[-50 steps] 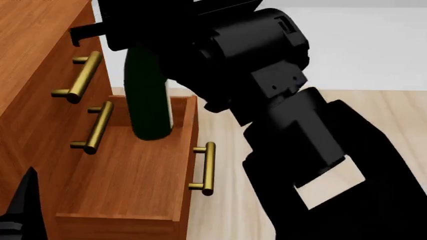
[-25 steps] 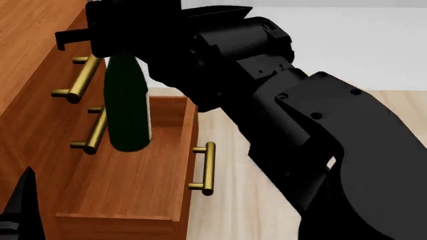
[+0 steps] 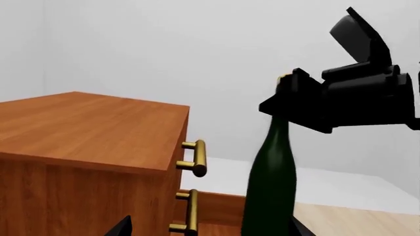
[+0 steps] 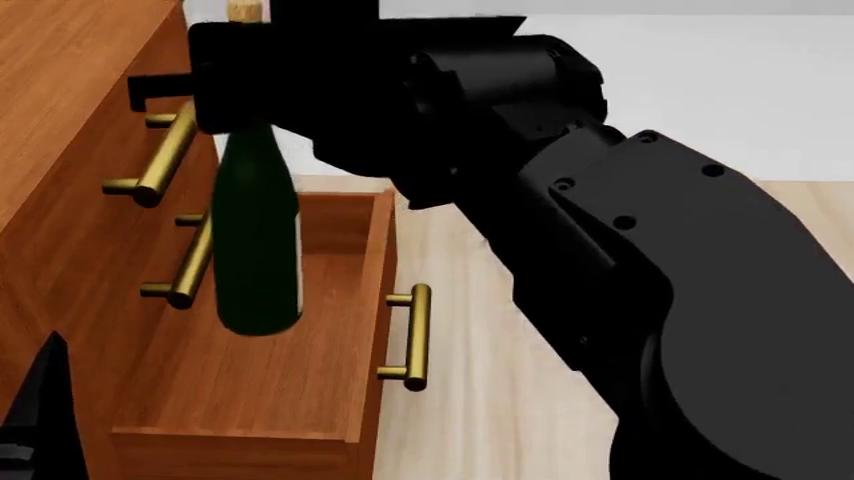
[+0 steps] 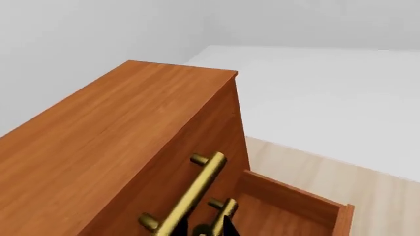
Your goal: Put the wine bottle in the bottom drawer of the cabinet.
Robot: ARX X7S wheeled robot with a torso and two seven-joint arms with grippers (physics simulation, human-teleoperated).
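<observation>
— Where's the bottle (image 4: 256,240)?
— Left of centre in the head view, upright over the open drawer (image 4: 287,345) of the cabinet (image 4: 54,150).
— Who has it?
— The right tool (image 4: 240,75), clenched on its neck. The left tool (image 4: 40,420), lower left: I cannot tell.

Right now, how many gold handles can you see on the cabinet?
3: the top handle and the middle handle on the shut drawer fronts, the third handle on the open bottom drawer. Others may be hidden.

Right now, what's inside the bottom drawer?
The wine bottle, upright, held at its neck by the right gripper, is over the bottom drawer's bare wood floor. Contact is hidden.
</observation>
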